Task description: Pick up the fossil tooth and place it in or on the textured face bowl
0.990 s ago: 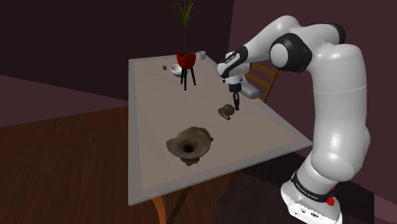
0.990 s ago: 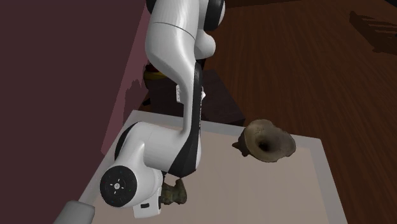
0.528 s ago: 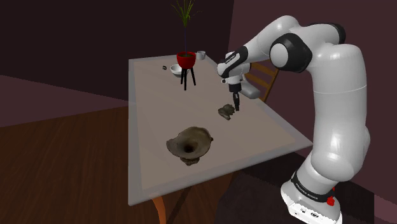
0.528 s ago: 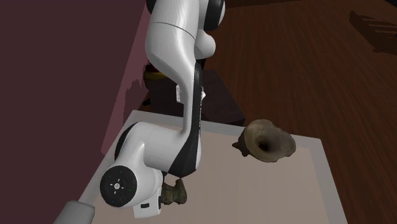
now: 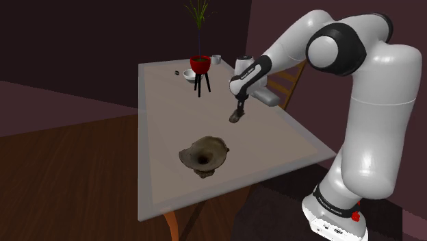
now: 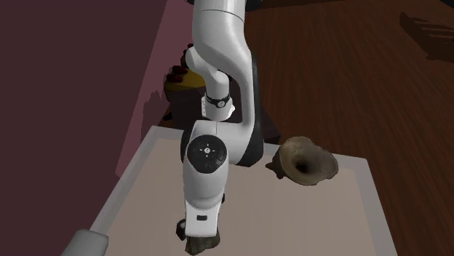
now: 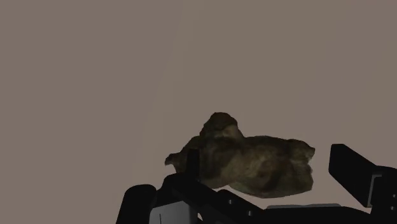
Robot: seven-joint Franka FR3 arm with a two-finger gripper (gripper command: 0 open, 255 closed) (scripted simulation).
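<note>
The fossil tooth, a lumpy brown-olive piece, lies on the grey table near the edge on the shoulder view's right. My gripper reaches down onto it, open. In the wrist view the tooth sits between the two black fingers, and a gap shows beside the one finger. The second exterior view has the hand covering part of the tooth. The textured face bowl, a dark brown vessel with a deep hollow, stands closer to the table's front; the second exterior view also takes in the bowl.
At the table's far end stand a red pot with a plant on black legs, a small white bowl and a white cup. A pale grey object lies just behind the gripper. A wooden chair stands past that edge.
The arm has swung and the hand has turned and come over the tooth. The fingers, shut beside the tooth before, now stand apart around it.
</note>
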